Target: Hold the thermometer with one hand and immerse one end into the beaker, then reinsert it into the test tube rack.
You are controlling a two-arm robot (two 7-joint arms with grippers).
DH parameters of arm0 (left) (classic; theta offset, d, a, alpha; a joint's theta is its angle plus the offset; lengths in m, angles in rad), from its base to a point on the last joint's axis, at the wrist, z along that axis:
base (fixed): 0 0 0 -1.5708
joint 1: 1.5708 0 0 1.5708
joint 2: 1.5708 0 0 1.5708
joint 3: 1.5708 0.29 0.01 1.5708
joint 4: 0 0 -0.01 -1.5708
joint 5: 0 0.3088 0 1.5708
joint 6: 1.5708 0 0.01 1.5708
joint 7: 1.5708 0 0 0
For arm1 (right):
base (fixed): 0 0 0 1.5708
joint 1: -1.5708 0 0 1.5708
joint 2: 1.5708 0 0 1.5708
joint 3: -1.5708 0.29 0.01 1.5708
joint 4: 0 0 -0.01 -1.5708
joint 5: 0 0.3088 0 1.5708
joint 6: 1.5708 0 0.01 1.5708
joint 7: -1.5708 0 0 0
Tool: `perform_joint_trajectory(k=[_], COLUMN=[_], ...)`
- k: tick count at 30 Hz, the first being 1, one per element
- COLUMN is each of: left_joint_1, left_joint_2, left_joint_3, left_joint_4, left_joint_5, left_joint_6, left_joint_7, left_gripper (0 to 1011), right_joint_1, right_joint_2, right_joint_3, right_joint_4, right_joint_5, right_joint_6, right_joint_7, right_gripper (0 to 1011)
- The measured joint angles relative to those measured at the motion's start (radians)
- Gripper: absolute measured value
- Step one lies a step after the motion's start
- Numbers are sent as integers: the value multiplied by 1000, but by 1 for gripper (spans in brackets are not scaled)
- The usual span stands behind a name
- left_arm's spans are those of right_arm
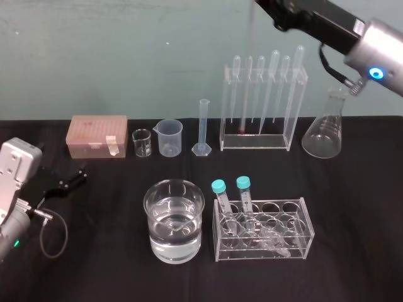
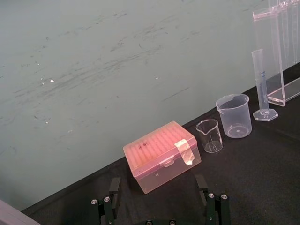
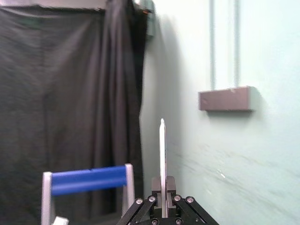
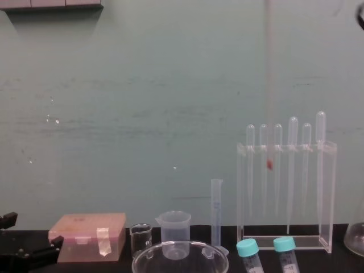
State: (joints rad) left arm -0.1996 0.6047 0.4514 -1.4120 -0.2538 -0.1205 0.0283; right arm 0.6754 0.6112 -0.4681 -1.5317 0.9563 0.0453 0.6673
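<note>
Right gripper (image 3: 163, 206) is clenching the thermometer (image 3: 162, 154), holding it upright in front of the test tube rack (image 1: 293, 113) at the back of the table. The red tip (image 4: 269, 165) is hanging in front of the rack and the pipettes (image 1: 274, 82). Left gripper (image 2: 159, 206) is lying released at the table's left near the pink box (image 2: 161, 154), and the beaker (image 1: 174, 220) of water is standing in front, well apart from the rod.

Faint, blurred thermometer (image 4: 268, 74), top beyond the chest view's upper edge; beaker (image 4: 180, 260) base below its lower edge.
</note>
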Motion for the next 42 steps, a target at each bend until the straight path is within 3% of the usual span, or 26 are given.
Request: perform_joint_trajectory(k=[5, 16, 42], left_joint_1=[0, 0, 0], left_joint_2=[0, 0, 0], left_joint_3=[0, 0, 0], left_joint_4=[0, 0, 0], left_joint_5=[0, 0, 0], left_joint_6=[0, 0, 0], left_joint_7=[0, 0, 0], left_gripper=[1008, 1008, 1008], right_joint_1=[-94, -230, -316], right_joint_2=[47, 75, 52], right_joint_3=[32, 56, 87], right_joint_4=[-41, -78, -73], right_joint_5=[-25, -80, -99], right_joint_6=[-34, -82, -48], right_joint_7=[-43, -74, -55], right_gripper=[58, 58, 58])
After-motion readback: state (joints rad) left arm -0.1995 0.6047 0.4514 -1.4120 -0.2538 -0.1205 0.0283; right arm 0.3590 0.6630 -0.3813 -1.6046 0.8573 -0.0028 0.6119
